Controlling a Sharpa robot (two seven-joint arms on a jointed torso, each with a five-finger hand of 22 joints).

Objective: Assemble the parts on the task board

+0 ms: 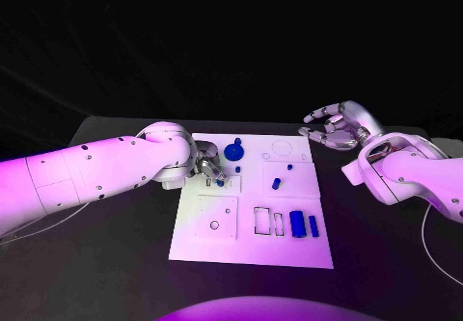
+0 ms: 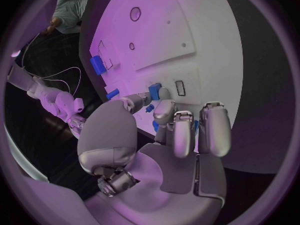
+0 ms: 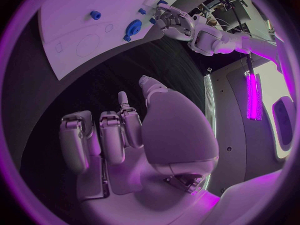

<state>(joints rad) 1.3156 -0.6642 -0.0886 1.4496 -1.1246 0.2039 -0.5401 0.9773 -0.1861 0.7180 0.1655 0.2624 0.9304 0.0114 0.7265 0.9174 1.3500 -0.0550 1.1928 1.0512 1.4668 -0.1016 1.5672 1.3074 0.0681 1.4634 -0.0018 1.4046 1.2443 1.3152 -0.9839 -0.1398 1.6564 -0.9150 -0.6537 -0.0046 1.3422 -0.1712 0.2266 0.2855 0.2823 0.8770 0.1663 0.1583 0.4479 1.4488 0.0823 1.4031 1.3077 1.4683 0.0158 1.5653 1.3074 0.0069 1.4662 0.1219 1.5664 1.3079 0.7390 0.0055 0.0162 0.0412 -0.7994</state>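
The table (image 1: 386,267) carries the white board (image 1: 253,251) at its middle. The left arm (image 1: 106,170) reaches in over the board's left edge; the right arm (image 1: 410,175) stands off the board's right side.

The left hand (image 1: 207,167) is down on the board's upper left part. In the left wrist view its fingers (image 2: 178,130) lie close together and curl toward the thumb, and a small blue part (image 2: 154,91) sits right at the fingertips, beside a small rectangular slot (image 2: 180,87). Whether the fingers grip that part or only touch it cannot be told.

The right hand (image 1: 338,127) hovers past the board's upper right corner, fingers apart and curled, with nothing in them.

Near the board's lower right lie a wide blue block (image 1: 298,224) and, just beside it, a thinner bar (image 1: 314,226). A round blue disc (image 1: 233,152) sits near the board's top, and a small peg (image 1: 276,183) at its middle.
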